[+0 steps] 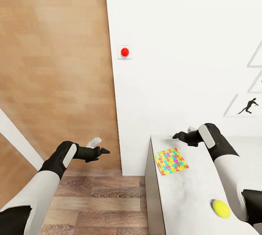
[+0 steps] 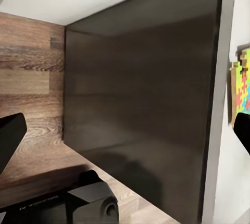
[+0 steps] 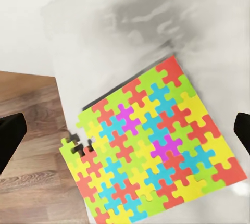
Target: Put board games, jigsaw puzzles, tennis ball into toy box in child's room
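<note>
**Puzzle and ball on the worktop, both arms empty**

Against the white wall, the worktop runs toward the camera, its grey side facing the plank floor. At its far end the right jaws hover, spread wide and holding nothing. Left jaws hang over the floor beside the worktop, likewise parted and empty. Near the right jaws lies the puzzle, flat and skewed. Well apart, nearer the robot, sits the ball.
</note>
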Tool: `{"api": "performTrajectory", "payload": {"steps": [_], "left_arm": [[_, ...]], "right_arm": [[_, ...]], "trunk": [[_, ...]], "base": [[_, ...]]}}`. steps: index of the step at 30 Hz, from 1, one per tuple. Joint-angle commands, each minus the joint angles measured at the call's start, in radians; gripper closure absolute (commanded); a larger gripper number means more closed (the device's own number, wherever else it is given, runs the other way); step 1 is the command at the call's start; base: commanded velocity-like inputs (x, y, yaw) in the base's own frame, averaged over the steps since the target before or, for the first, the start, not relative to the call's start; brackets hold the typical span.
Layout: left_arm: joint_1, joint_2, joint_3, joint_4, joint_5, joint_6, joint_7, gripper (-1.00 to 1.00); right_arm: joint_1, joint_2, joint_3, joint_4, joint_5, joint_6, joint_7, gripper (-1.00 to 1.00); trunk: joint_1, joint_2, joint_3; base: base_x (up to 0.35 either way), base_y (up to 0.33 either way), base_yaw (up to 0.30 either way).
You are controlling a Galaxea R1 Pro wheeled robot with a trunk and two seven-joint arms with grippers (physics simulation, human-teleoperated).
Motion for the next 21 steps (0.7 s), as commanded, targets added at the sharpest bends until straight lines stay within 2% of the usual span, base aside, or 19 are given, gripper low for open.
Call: {"api": "performTrajectory", "payload": {"steps": [1, 21], "left_arm": [[-0.001, 0.000, 0.003, 0.000, -0.006, 0.005, -0.007, -1.00], [-0.001, -0.001, 0.005, -0.005, -0.004, 0.005, -0.007, -1.00]], "right_arm": [[-0.001, -0.001, -0.001, -0.001, -0.011, 0.003, -0.010, -1.00], [0.001, -0.002, 0.000, 0.036, -0.010, 0.003, -0.010, -1.00]], "trunk": [[0.001, -0.002, -0.004], [0.001, -0.002, -0.037]], "base": [[0.000, 0.000, 0.000], [0.000, 0.000, 0.000]]}}
